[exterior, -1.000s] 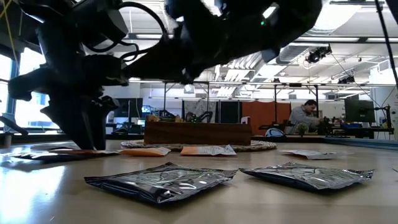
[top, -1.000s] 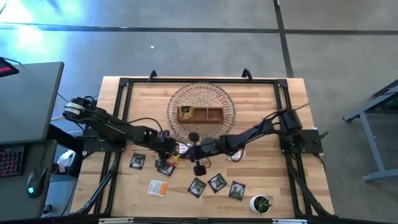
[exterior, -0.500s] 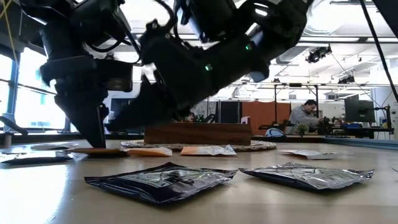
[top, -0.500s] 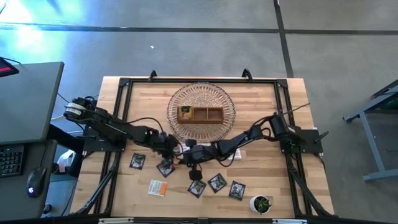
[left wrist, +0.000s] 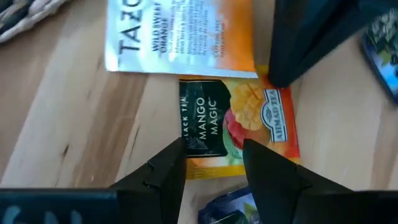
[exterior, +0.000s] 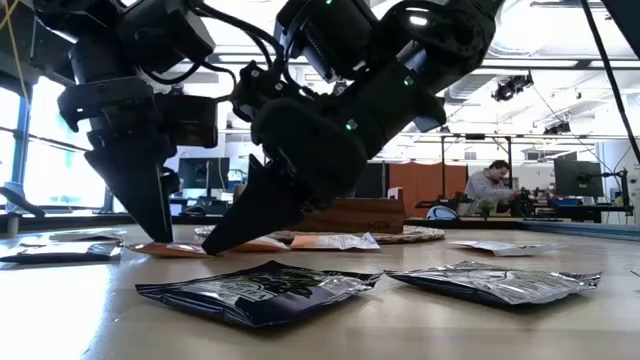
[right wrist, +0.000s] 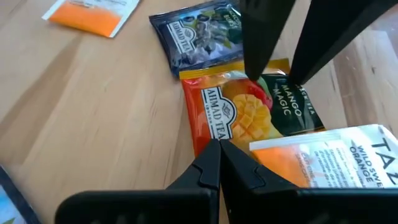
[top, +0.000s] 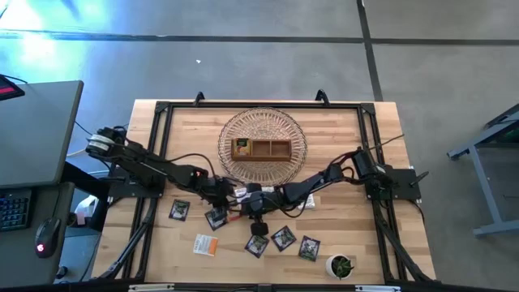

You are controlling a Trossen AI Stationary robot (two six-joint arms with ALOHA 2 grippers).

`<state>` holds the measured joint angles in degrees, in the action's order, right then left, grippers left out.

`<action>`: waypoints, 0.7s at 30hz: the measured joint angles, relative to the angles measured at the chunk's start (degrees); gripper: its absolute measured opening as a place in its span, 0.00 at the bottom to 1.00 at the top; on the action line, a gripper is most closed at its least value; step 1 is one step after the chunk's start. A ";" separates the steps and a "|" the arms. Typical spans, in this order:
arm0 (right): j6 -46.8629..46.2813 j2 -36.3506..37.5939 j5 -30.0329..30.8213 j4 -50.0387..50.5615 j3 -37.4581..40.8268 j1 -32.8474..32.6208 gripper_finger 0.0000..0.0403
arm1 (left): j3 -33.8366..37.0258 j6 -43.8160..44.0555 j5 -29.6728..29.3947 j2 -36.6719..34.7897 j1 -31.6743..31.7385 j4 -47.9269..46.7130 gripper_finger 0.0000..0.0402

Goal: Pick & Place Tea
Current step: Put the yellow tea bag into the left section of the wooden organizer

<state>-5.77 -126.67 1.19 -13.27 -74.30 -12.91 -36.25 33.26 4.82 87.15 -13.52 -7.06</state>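
My left gripper [left wrist: 214, 149] stands wide over the mango tea sachet [left wrist: 239, 121], which lies just below the basket [top: 262, 146]; my right gripper [right wrist: 219, 155], closed, touches its edge.

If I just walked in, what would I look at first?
Probably the two end effectors meeting nose to nose over one bright mango tea sachet in the middle of the table: the left end effector open, the right end effector shut. Behind them, a wooden tray sits in a round wire basket.

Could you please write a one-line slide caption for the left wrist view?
Open left gripper poised over the Mango Magic sachet, beside a Wild Sweet Orange sachet.
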 joint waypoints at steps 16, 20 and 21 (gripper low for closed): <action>1.31 0.09 -0.81 2.92 0.07 -0.39 0.00 | -11.42 -5.58 -3.31 1.52 0.00 -17.71 0.39; 1.67 0.07 -0.84 2.88 0.11 -0.41 0.00 | -11.03 -2.97 -1.04 4.69 -0.03 -16.13 0.39; 1.69 0.04 -0.75 2.82 0.11 -0.43 0.00 | -11.06 -2.96 -0.68 5.40 -0.03 -16.03 0.39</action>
<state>-4.08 -126.63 0.43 -10.45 -74.19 -13.34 -47.31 30.30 4.14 92.55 -13.55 -23.09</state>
